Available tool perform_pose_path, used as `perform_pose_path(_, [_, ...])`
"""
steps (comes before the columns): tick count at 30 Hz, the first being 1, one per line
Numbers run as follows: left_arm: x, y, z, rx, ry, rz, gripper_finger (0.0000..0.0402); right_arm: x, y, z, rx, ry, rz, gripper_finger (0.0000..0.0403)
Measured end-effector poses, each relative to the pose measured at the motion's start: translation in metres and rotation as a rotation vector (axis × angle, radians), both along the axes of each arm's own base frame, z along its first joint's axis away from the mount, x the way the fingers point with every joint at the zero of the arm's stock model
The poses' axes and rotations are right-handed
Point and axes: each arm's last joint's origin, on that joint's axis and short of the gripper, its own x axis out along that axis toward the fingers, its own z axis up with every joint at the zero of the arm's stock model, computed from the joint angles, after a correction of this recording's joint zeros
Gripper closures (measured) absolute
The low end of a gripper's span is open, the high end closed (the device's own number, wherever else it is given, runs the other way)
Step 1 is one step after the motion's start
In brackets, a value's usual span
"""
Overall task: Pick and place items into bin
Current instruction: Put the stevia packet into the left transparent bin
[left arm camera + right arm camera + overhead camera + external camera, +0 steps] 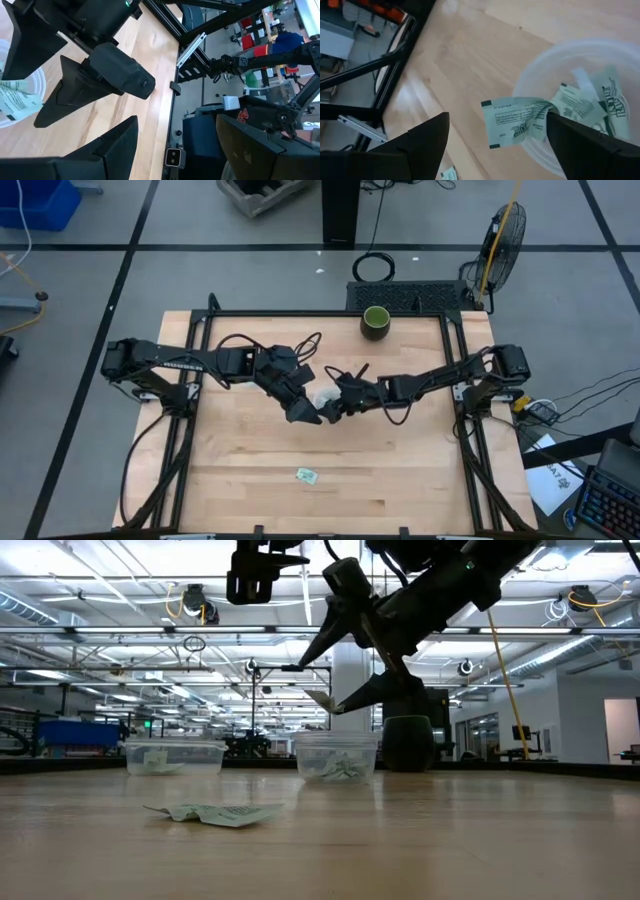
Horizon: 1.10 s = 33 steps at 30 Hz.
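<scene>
The right gripper point(495, 135) hangs above the middle of the tabletop point(400, 480), its jaws spread wide; a green-and-white packet point(517, 122) sits between the fingers, apparently loose and clinging only at the right finger, directly over a clear cup point(580, 100) that already holds several packets. The cup, judged to be the bin, lies just under and slightly beyond the gripper, so the packet needs only to fall. The left gripper point(300, 405) hovers just beside, on the left of the same cup point(322, 397), its jaws also parted and empty. One more packet point(307, 475) lies flat on the near part of the tabletop, well apart from both grippers, roughly equally reachable. A second clear cup point(175, 757) stands to the left in the low view, and a dark green cup point(375, 320) at the far edge. Nothing blocks the near packet.
</scene>
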Motion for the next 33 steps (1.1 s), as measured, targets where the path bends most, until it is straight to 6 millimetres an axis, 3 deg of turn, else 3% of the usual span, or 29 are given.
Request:
perform_pose_path(5, [0.0000, 0.0000, 0.0000, 0.000, 0.000, 0.000, 0.0126, 0.0000, -0.0042, 0.0000, 0.034, 0.003, -0.013, 0.0082])
perform_pose_path(11, [0.0000, 0.0000, 0.0000, 0.004, -0.002, -0.003, 0.0126, -0.0071, -0.0062, -0.0085, 0.086, 0.117, -0.070, 0.0042])
perform_pose_path(16, [0.0000, 0.0000, 0.0000, 0.013, -0.009, -0.009, 0.0126, -0.0056, -0.0060, -0.0069, 0.093, 0.095, -0.071, 0.0007])
perform_pose_path(24, [0.0000, 0.0000, 0.0000, 0.019, -0.012, -0.013, 0.0126, -0.0003, -0.0054, -0.0004, -0.061, 0.010, 0.054, 0.0008])
perform_pose_path(33, [0.0001, 0.0000, -0.0001, 0.019, -0.012, -0.013, 0.0126, -0.0009, -0.0070, -0.0014, 0.056, 0.023, 0.006, 0.0008])
